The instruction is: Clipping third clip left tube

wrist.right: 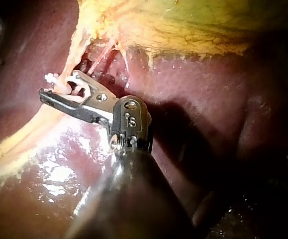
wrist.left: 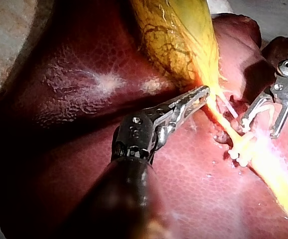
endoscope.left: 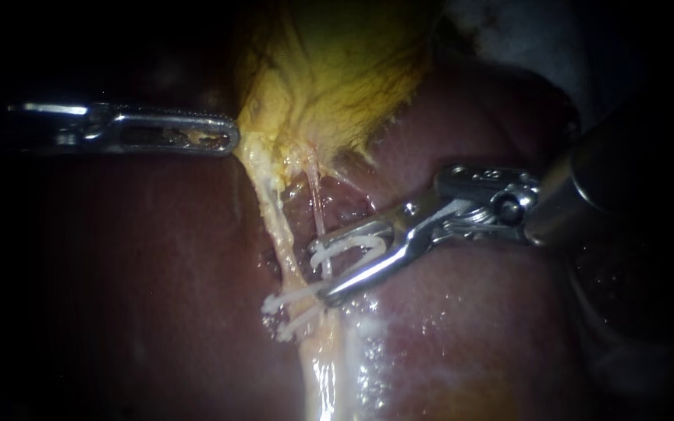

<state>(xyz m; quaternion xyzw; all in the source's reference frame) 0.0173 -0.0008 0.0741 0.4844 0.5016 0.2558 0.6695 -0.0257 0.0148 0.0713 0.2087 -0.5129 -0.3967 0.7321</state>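
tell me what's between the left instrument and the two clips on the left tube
Only a bare stretch of the left tube runs from the left instrument, gripping the gallbladder, to the two clips, as the endoscope view shows.

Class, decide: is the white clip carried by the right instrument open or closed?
Open: the clip shows two white legs spread apart in a U, held at the tip of the right instrument.
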